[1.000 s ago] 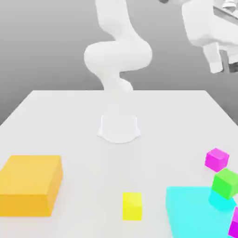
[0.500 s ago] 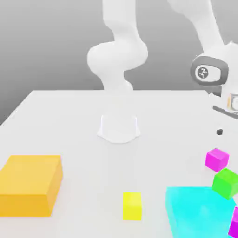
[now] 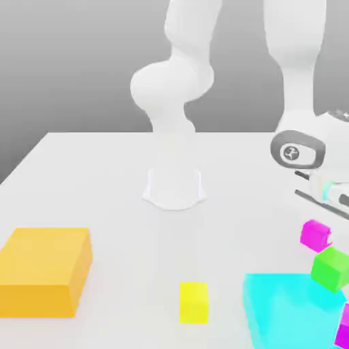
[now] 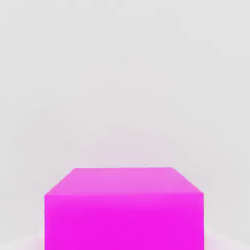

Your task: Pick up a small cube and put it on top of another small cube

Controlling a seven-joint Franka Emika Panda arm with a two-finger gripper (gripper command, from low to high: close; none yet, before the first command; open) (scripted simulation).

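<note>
A small magenta cube [image 3: 314,234] rests on the white table [image 3: 102,177] at the exterior view's right. My gripper [image 3: 324,219] has come down right on top of it, with the hand covering the cube's upper right corner, and it is shut on the cube. Close up in the hand view, the same cube [image 4: 124,207] still stands on the table surface. Part of a second magenta cube [image 3: 343,328] shows at the frame's right edge, near the front. A green cube [image 3: 332,267] stands just in front of the gripped cube.
A flat cyan block [image 3: 290,312] lies at the front right, under the green cube. A yellow cube [image 3: 193,301] sits at the front middle and a large orange block [image 3: 44,270] at the front left. The arm's base [image 3: 174,187] stands mid-table.
The hand has swung in from the upper right and dropped onto the magenta cube. The gripper went from open to shut. No cube has shifted.
</note>
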